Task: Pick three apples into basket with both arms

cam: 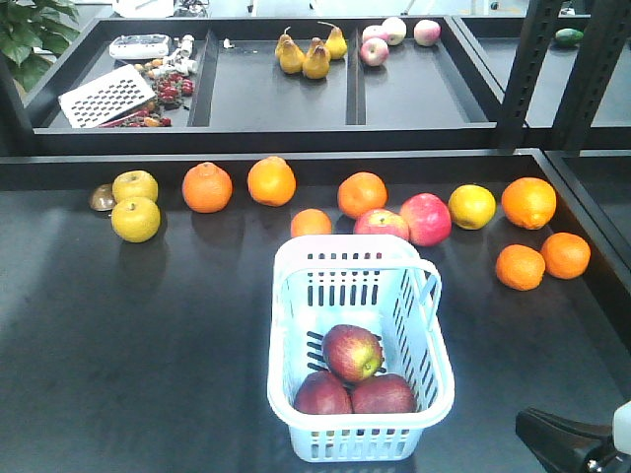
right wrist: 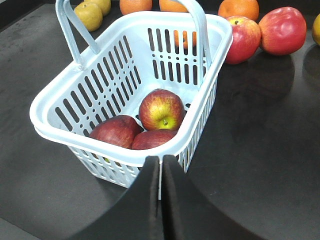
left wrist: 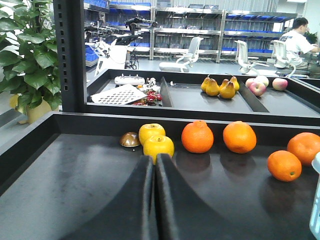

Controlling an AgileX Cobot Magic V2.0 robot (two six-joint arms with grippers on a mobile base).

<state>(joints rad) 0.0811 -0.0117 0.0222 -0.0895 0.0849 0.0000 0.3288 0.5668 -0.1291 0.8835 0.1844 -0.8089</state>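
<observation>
Three apples point(cam: 353, 379) piled in basket point(cam: 286, 325), lower centre of front view. Left gripper point(left wrist: 154, 165) fingers together, empty; right gripper point(right wrist: 161, 162) fingers together, bottom right, a little way from basket.

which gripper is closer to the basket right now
Right. The right gripper sits shut a little way to the right of the basket. The left gripper, also shut, faces the yellow fruit; only the basket's edge shows at that view's right border.
</observation>
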